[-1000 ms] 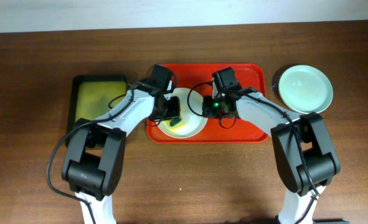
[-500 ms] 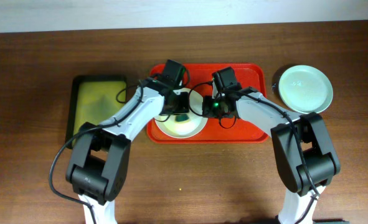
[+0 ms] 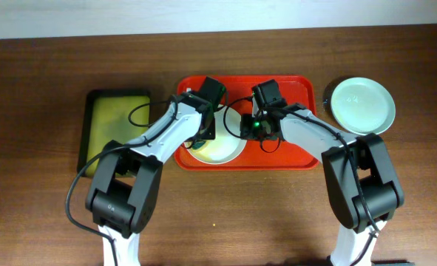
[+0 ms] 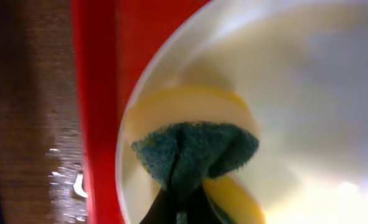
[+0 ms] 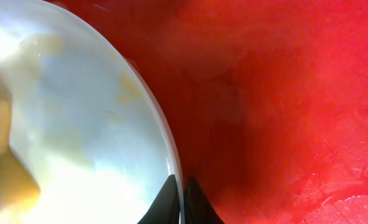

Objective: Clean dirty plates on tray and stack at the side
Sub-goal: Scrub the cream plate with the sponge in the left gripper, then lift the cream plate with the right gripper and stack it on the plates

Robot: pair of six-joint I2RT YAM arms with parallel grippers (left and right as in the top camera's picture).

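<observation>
Two dark fingertips of the right gripper (image 5: 179, 200) are nearly closed, pinching the rim of the white plate (image 5: 78, 124). Only their tips show, at the bottom edge of the view. The left gripper (image 4: 177, 208), also cut off low in its view, is clamped on a green and yellow sponge (image 4: 193, 155). The sponge is pressed onto the plate's smeared inside, near the rim of the red tray (image 4: 96, 93). From above, both arms cover much of this plate, which lies in the tray's left half. Farther right, off the tray on the table (image 3: 41, 222), sits a pale blue-green plate (image 3: 362, 103); whether others lie beneath it cannot be told.
</observation>
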